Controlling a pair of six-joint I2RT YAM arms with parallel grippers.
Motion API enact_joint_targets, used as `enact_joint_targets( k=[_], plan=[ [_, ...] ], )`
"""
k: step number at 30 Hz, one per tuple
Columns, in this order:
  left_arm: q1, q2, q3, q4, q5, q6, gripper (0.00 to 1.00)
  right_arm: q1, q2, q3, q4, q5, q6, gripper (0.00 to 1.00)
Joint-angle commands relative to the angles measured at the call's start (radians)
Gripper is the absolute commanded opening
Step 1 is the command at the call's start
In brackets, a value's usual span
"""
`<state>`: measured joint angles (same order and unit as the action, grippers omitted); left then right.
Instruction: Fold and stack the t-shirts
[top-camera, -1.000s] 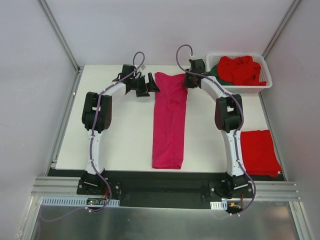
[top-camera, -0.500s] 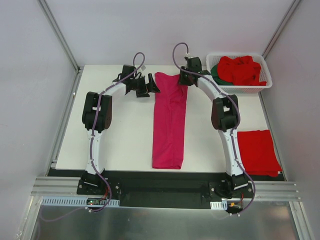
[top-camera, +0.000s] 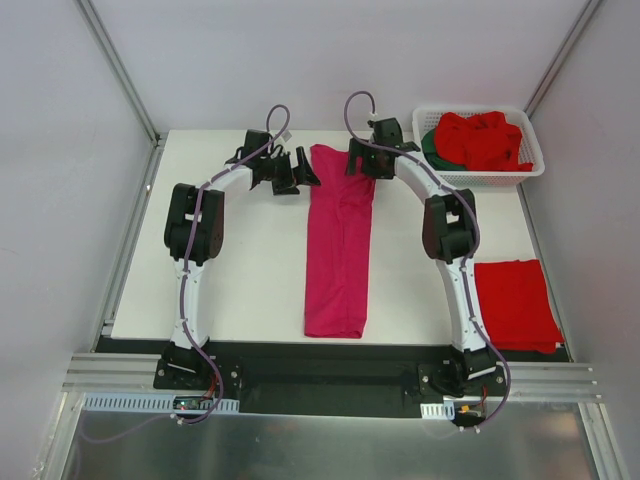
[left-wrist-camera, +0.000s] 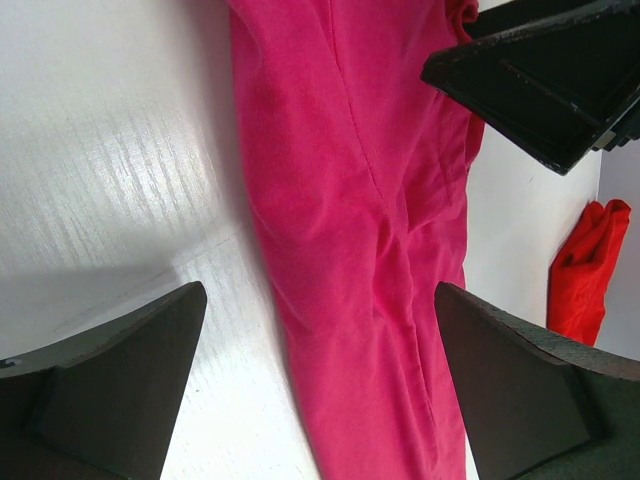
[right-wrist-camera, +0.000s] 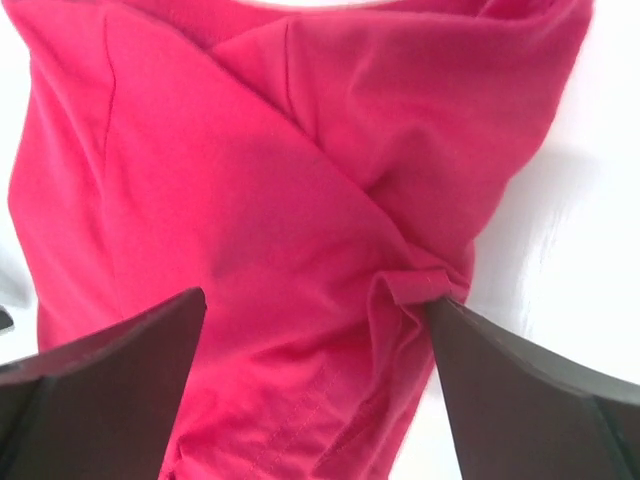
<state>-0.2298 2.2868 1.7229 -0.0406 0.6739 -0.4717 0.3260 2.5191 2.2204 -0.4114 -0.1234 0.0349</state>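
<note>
No text, label, brand, number or sign can be read in any view. The magenta t-shirt (top-camera: 340, 240) and the folded red t-shirt (top-camera: 515, 303) show only plain cloth. The white basket (top-camera: 480, 177) and the surface (top-camera: 250, 280) carry no legible marking.

Both arms arch forward toward the tabletop's far edge, wrists turned inward. The left tool (top-camera: 303, 170) and right tool (top-camera: 354, 162) face each other, jaws spread wide, gripping nothing.
</note>
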Motion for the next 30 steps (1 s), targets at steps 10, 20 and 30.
enact_joint_targets(
  k=[10, 20, 30],
  plan=[
    [-0.019, -0.006, 0.01, 0.018, 0.035, -0.008, 1.0, 0.005, -0.161, -0.073, 0.037, -0.114, -0.001, 0.96],
    [-0.02, -0.021, 0.004, 0.016, 0.036, 0.002, 0.99, 0.016, -0.221, -0.137, 0.123, -0.14, -0.009, 0.96],
    [-0.022, -0.029, 0.001, 0.016, 0.038, 0.001, 0.99, 0.021, -0.247, -0.145, 0.143, -0.186, -0.006, 0.96]
  ],
)
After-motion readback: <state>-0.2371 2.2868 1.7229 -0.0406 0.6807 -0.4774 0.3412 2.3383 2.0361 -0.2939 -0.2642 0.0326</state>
